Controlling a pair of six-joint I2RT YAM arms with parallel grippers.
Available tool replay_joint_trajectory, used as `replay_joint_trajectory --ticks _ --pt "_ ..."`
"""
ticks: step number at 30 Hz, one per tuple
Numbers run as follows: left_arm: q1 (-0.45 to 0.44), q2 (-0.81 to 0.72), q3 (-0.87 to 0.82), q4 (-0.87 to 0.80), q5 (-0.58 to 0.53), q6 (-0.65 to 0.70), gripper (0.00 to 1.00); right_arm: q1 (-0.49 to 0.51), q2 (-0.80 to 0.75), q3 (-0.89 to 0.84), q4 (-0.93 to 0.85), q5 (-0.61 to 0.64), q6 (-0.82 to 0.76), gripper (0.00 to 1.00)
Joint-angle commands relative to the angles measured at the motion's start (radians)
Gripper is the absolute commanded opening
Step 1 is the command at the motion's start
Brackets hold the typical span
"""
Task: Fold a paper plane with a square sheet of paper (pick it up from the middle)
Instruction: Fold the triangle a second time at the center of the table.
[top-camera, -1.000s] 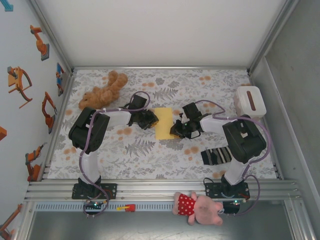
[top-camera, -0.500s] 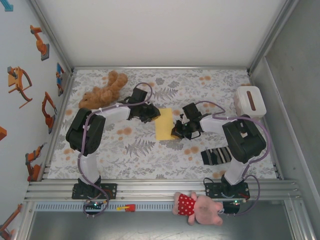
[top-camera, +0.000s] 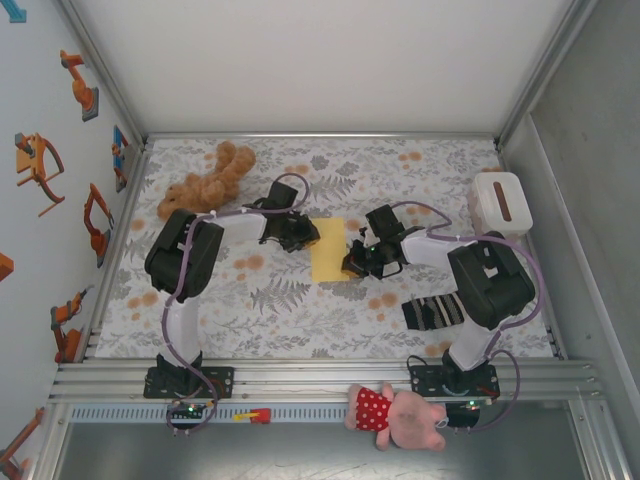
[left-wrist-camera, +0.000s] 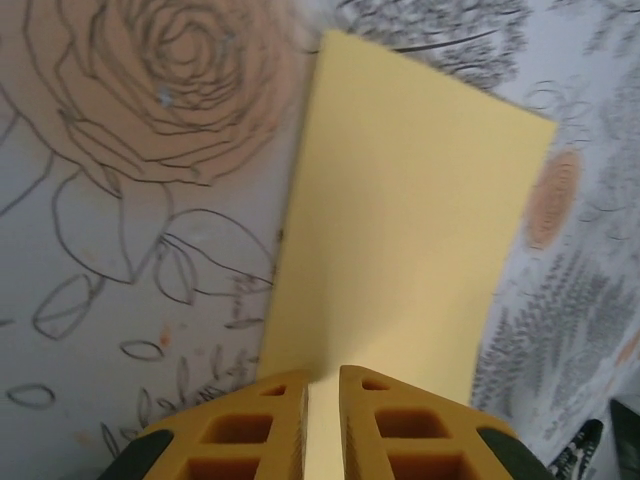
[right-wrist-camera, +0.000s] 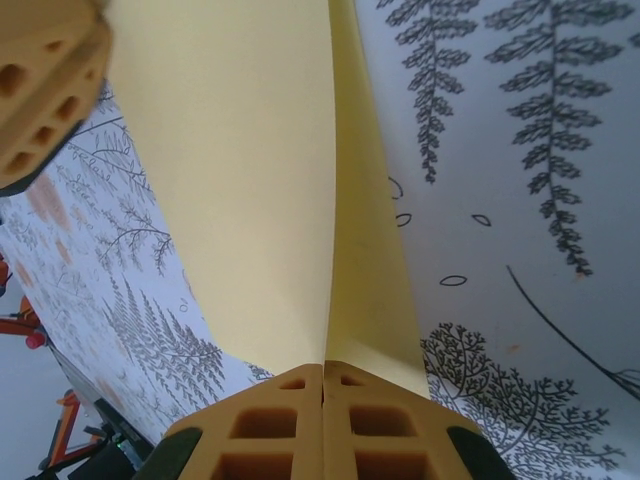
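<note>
The square sheet of paper (top-camera: 328, 252) is pale yellow and lies folded into a narrow rectangle at the middle of the flowered table. My right gripper (top-camera: 350, 262) is at its right edge. In the right wrist view that gripper (right-wrist-camera: 323, 368) is shut on a raised crease of the paper (right-wrist-camera: 240, 180), which tents up from the jaws. My left gripper (top-camera: 305, 236) is at the paper's left edge. In the left wrist view its jaws (left-wrist-camera: 322, 385) stand a narrow slit apart over the flat paper (left-wrist-camera: 400, 210), which shows through the gap. In the right wrist view one left finger (right-wrist-camera: 45, 80) shows at the paper's far edge.
A brown teddy (top-camera: 205, 182) lies at the back left. A white box with a brown slot (top-camera: 500, 202) stands at the back right. The striped sock (top-camera: 432, 312) lies near the right arm. A pink doll (top-camera: 400, 418) rests on the front rail. Walls enclose three sides.
My right gripper has closed on the paper's crease. The left arm has shifted its elbow, and its gripper has stayed at the paper's left edge.
</note>
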Motion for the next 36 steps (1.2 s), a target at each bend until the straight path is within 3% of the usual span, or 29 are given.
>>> replay_joint_trajectory --ticks 1,14,36 --pt "0.007 0.028 0.027 -0.034 -0.001 -0.002 0.15 0.004 -0.01 0.045 -0.01 -0.039 -0.031 0.0" --pt "0.007 0.047 0.023 -0.072 -0.02 -0.009 0.13 0.02 0.093 0.132 0.092 -0.061 0.013 0.0" --pt "0.007 0.046 0.007 -0.065 -0.013 -0.017 0.13 0.05 0.202 0.211 0.166 0.028 0.042 0.0"
